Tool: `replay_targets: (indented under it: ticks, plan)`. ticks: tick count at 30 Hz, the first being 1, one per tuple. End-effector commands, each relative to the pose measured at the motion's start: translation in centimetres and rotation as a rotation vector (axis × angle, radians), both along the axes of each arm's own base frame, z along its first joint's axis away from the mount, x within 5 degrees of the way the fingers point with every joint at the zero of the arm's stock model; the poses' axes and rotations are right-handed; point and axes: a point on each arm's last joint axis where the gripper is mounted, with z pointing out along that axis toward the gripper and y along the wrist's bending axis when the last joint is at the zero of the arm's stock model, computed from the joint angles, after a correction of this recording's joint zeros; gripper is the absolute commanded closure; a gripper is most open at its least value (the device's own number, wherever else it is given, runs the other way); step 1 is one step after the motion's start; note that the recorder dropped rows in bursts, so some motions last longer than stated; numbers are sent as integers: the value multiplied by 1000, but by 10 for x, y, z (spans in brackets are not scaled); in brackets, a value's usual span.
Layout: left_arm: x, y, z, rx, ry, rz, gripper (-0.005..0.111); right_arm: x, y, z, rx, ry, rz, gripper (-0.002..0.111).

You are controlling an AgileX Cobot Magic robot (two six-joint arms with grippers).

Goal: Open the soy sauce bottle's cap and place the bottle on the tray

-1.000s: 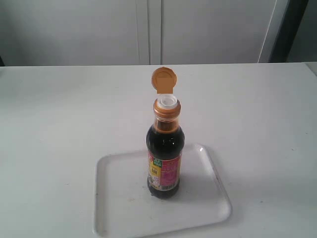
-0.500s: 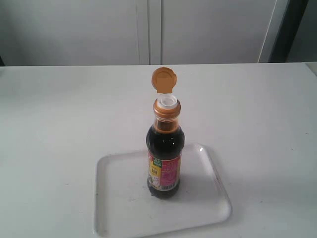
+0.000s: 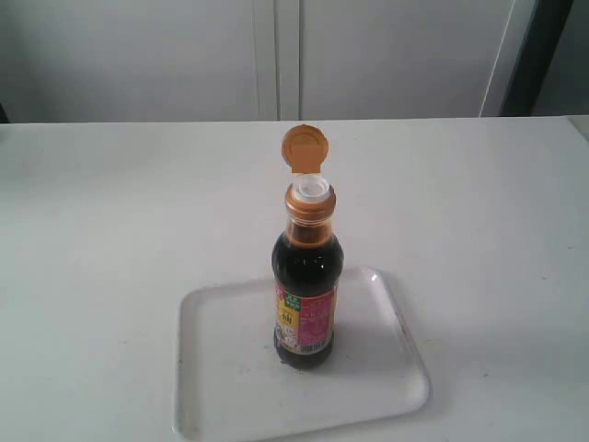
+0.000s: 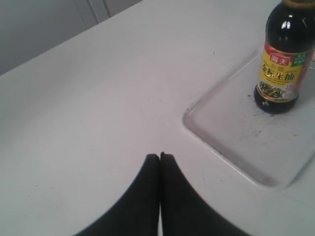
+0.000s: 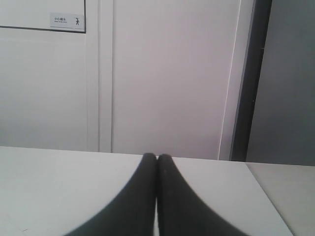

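The bottle (image 3: 306, 290) stands upright on the tray (image 3: 221, 387), near the tray's middle, its dark liquid filling it to the neck; the label faces the exterior camera. Its cap (image 3: 305, 148) is flipped open and stands up behind the white spout (image 3: 311, 189), held on by its hinge. The tray lies flat on the white desk (image 3: 110, 212), with small dark specks on it near the bottle's base.

In the left wrist view the left gripper (image 4: 160, 156) hovers over bare desk, apart from the tray's corner, its jaws pressed together and holding nothing; the bottle shows at that view's edge. In the right wrist view the right gripper (image 5: 157, 157) has its jaws closed too, empty, and faces a pale wall (image 5: 162, 73) beyond the desk edge; the bottle is not in its sight.

Both parts of the task look done. The risk left, as a judgement, is spilling: the bottle is tall, narrow and open, so a knock from an arm or a nudge to the tray could tip it and pour sauce across the tray and desk; the left arm, being nearer, is the likelier cause.
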Motion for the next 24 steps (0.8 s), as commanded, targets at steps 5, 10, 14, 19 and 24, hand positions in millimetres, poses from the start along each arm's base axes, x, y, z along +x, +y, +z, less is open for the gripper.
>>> replay_targets:
  ticks: [5, 10, 14, 19, 24]
  plan:
    - [9, 0, -20, -66, -26, 102, 107, 0, 0, -1, 0, 0, -4, 108]
    - [14, 4, -29, -80, -35, 185, 107, 0, 0, -1, 2, 0, -4, 108]
    - [17, 5, -37, -95, -56, 212, 107, 0, 0, -1, 0, 0, -4, 108]
    - [20, 6, -50, -110, -79, 239, 107, 0, 0, -1, 0, 0, -4, 108]
    - [22, 12, -67, -118, -60, 318, 107, 0, 0, -1, 0, 0, -4, 108]
